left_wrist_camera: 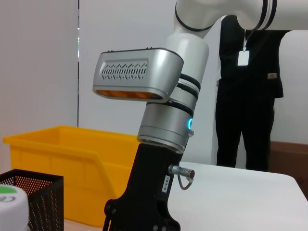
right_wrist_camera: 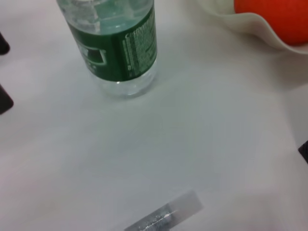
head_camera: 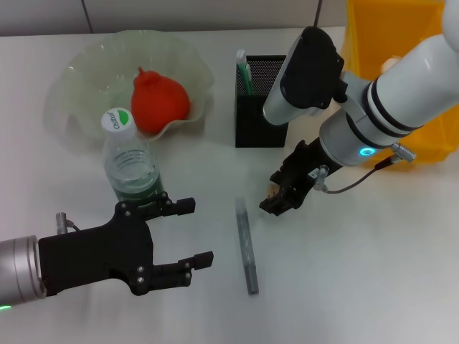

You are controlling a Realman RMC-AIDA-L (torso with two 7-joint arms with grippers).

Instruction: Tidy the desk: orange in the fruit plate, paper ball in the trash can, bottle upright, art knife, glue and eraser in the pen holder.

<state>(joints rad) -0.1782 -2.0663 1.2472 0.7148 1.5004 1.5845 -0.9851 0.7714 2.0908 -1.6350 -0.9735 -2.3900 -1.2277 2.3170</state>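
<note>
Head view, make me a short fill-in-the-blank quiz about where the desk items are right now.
1. The orange lies in the ____.
2. The bottle stands ____ on the table.
3. The art knife lies flat on the ____.
4. The open left gripper is beside the ____.

Missing words: fruit plate; upright; table; bottle

**Right wrist: bottle upright on desk**

Bottle [right_wrist_camera: 118,45] is standing upright on the white desk [right_wrist_camera: 202,144], green label facing the camera. Orange [right_wrist_camera: 276,12] is sitting in the plate [right_wrist_camera: 250,29], well apart from the bottle. A grey, partly clear knife [right_wrist_camera: 166,216] is lying flat near the frame edge.
</note>
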